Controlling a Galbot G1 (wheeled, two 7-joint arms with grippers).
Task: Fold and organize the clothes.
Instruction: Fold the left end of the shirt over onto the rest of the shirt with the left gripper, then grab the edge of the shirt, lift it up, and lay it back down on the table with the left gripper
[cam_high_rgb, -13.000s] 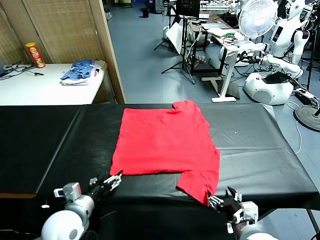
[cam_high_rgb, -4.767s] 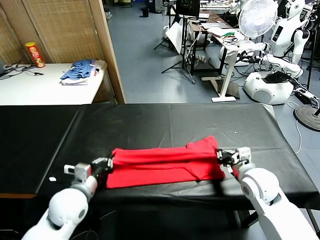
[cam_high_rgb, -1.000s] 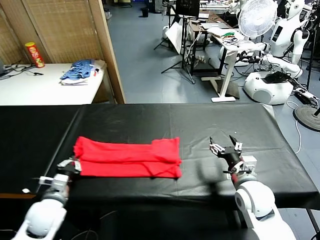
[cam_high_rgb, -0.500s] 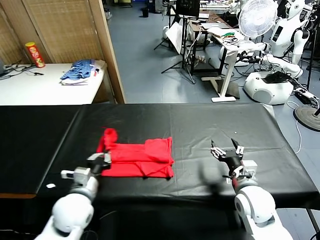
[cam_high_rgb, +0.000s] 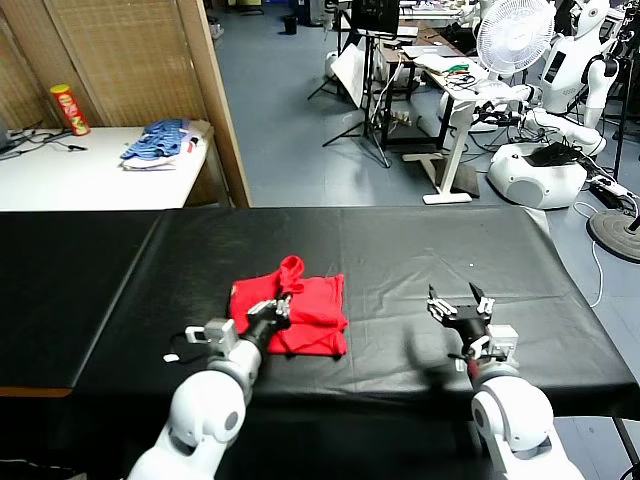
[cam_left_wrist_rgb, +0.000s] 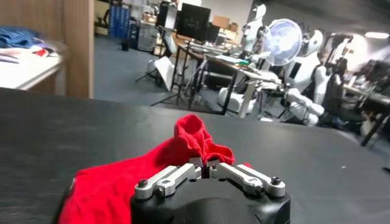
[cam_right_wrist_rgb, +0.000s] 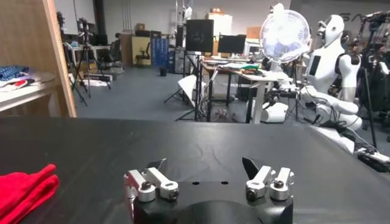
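Head view: my left gripper (cam_high_rgb: 281, 306) has its jaws clamped on the red T-shirt (cam_high_rgb: 305, 318), mid-table (cam_high_rgb: 450, 250). Left wrist: I'd lay that raised fold flat, edges matched. Right wrist: right gripper (cam_right_wrist_rgb: 207, 173) hovers, jaws apart.

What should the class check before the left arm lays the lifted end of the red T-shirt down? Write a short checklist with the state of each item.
1. Left gripper shut on the T-shirt: ok, a raised bunch of cloth sits at its tips.
2. Right gripper open and apart from the cloth: ok.
3. Rest of the T-shirt lying on the black table: ok.
4. Folded edges lined up: not ok, the near edge looks uneven.
5. Bare table around the T-shirt for the set-down: ok.
6. Print and neck label position: cannot tell, neither shows.
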